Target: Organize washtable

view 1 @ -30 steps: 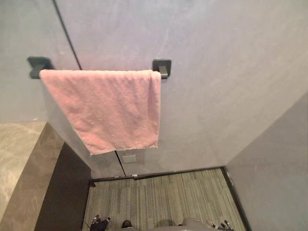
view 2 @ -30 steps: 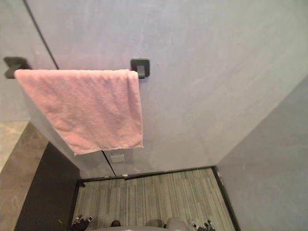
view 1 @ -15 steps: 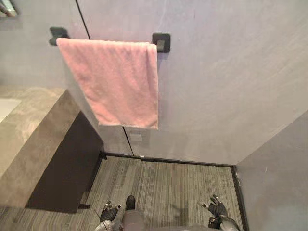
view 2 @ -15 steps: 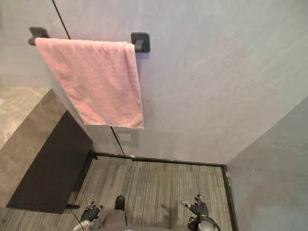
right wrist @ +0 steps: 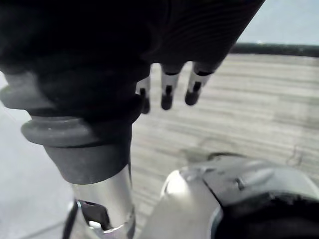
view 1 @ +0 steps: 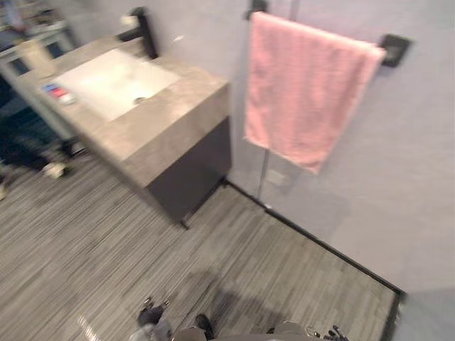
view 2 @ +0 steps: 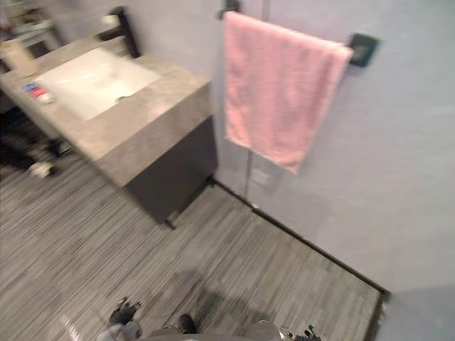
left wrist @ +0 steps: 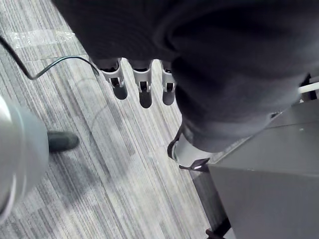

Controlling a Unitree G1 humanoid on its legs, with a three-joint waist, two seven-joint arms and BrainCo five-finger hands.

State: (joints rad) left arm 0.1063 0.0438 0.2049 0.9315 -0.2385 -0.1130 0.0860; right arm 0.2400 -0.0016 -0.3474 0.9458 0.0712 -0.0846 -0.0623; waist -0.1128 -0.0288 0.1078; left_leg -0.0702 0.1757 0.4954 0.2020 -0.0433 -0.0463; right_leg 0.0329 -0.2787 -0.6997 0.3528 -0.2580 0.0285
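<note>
My left robot hand (left wrist: pixel 143 92) hangs low over the striped grey floor (view 1: pixel 106 234), its fingers straight and loose, holding nothing. My right robot hand (right wrist: pixel 168 94) hangs the same way at my other side, fingers relaxed and empty. Ahead and to my left stands the washtable, a stone-grey surface (view 1: pixel 167 106) on a dark cabinet (view 1: pixel 188 170), with a white basin (view 1: pixel 106 85) sunk into it and a black faucet (view 1: pixel 146 32) at its back. A small red and blue item (view 1: pixel 55 91) lies on the surface just beside the basin. A pink towel (view 1: pixel 302 92) hangs over a black bar (view 1: pixel 391 51) on the wall (view 1: pixel 398 177), right of the washtable.
</note>
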